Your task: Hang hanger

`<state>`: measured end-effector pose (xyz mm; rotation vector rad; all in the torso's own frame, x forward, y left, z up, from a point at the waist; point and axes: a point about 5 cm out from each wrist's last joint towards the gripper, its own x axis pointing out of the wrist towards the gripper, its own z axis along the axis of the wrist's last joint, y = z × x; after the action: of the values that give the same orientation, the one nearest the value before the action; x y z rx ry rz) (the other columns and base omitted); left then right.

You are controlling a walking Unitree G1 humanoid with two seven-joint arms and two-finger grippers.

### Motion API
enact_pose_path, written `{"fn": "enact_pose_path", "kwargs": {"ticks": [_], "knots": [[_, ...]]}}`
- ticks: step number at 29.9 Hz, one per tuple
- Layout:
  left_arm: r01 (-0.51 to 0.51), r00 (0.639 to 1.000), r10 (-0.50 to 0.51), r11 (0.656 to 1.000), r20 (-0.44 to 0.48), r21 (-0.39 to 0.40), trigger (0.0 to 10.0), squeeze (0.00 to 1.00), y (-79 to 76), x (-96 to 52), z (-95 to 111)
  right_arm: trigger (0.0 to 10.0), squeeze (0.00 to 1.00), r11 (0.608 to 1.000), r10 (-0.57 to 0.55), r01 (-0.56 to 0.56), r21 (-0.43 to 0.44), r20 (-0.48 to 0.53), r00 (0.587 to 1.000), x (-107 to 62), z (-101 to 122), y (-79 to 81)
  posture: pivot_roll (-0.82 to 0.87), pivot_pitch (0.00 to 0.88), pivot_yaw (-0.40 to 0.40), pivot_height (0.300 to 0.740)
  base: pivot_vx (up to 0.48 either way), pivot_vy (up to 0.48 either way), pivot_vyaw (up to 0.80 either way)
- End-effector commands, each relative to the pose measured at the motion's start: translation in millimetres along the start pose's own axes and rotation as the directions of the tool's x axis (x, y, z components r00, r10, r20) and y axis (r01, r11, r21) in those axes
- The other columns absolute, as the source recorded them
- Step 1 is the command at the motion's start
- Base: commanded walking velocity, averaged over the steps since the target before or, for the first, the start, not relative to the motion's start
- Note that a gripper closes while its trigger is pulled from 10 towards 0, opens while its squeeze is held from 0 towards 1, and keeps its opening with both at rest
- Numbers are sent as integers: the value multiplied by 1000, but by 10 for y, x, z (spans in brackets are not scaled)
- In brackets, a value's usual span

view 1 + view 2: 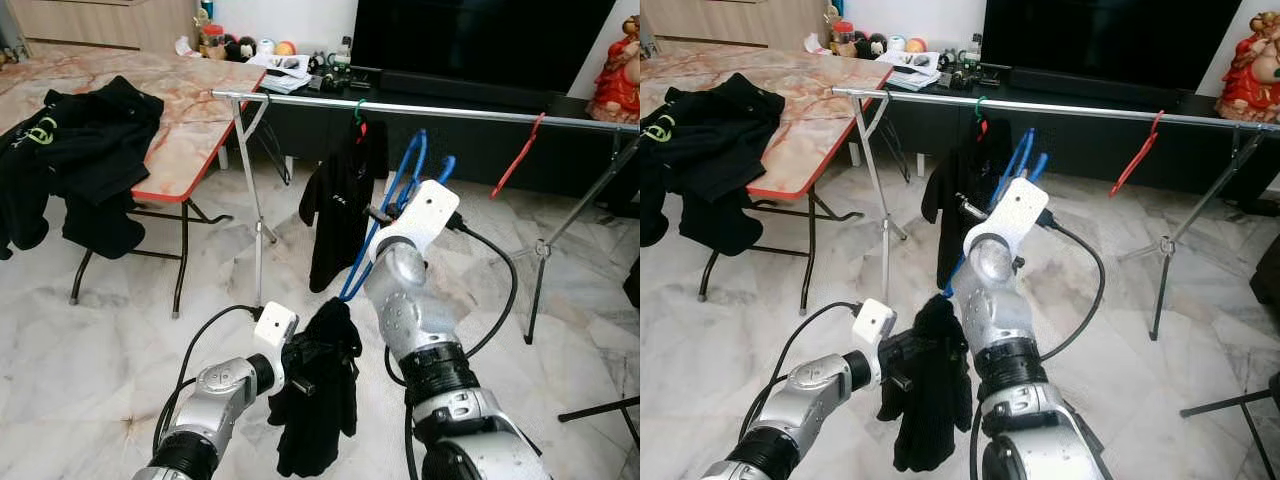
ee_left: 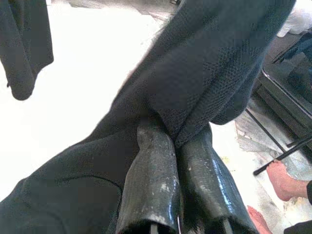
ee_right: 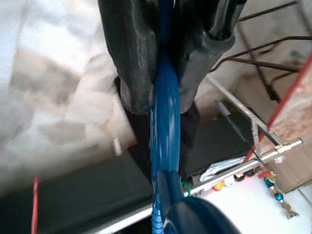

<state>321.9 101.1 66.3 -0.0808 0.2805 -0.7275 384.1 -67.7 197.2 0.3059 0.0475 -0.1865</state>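
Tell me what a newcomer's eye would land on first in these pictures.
First, the right pincer, raised in the middle of the scene and shut on a blue hanger just short of the metal drying rail. Below it, the left pincer grips a black garment that dangles over the marble floor. On the rail hang a black shirt and, further right, an empty red hanger.

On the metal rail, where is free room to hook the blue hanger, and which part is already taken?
The rail is bare between the hanging black garment and the red hanger, and also, but for an empty wire hanger, between its table-side end and that garment. It is taken at the garment's hook. The right gripper holds the blue hanger just below the first gap.
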Motion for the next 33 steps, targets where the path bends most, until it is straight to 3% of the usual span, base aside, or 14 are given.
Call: {"fn": "enact_pose_path", "kwargs": {"ticks": [1,5,7,9,16,17,21,24,26,28,29,30,32,33], "knots": [[11,1000,-11,1000,9,1,0,0,-16,1,15,10000,0,997,27,-19,-79,103,994,-15,113,21,109,44,-81,740,0,0,0],[13,1000,-13,1000,6,-4,0,0,1,-6,2,10000,0,950,134,-29,-311,321,937,-34,313,-9,111,44,-80,740,0,0,0],[13,1000,-13,1000,5,-5,0,0,6,-9,-3,10000,0,936,162,-31,-349,352,922,-46,337,-8,111,44,-80,740,0,0,0],[14,1000,-14,1000,4,-11,0,0,17,-12,-13,10000,0,866,251,-2,-501,430,867,-82,364,-19,110,46,-79,740,0,0,0],[27,1000,-27,999,7,-18,0,0,-1,-11,-18,10000,0,724,374,76,-686,482,792,-97,268,-258,115,46,-78,740,0,0,0],[30,1000,-30,999,10,-21,0,0,-4,-15,-18,10000,0,688,377,106,-717,478,793,-93,192,-368,112,45,-77,740,0,0,0],[45,999,-45,999,15,-25,0,0,-26,-12,-12,10000,0,667,318,85,-740,386,866,-68,-115,-638,113,46,-75,740,0,0,0],[50,999,-49,998,18,-24,0,0,-33,-11,-3,10000,0,725,279,16,-689,315,907,-77,-276,-716,115,46,-72,740,0,0,0],[52,998,-51,998,20,-24,0,0,-36,-12,2,10000,0,718,268,7,-696,286,920,-89,-371,-754,114,45,-70,740,0,0,0],[57,998,-56,998,22,-25,0,0,-46,-11,10,10000,0,637,299,-6,-771,239,924,-132,-551,-777,119,45,-68,740,0,0,0],[57,998,-56,998,22,-25,0,0,-46,-11,10,10000,0,637,299,-6,-771,239,924,-132,-551,-777,119,45,-68,740,0,0,0],[60,998,-59,998,24,-26,0,0,-53,-12,17,10000,0,549,310,-22,-835,179,934,-180,-740,-827,119,45,-68,740,0,0,0],[62,998,-61,998,25,-26,0,0,-53,-15,20,10000,0,477,317,-47,-878,122,941,-232,-898,-882,119,45,-68,740,0,0,0],[62,998,-61,998,25,-26,0,0,-53,-15,20,10000,0,477,317,-47,-878,122,941,-232,-898,-882,119,45,-68,740,0,0,0]]}}
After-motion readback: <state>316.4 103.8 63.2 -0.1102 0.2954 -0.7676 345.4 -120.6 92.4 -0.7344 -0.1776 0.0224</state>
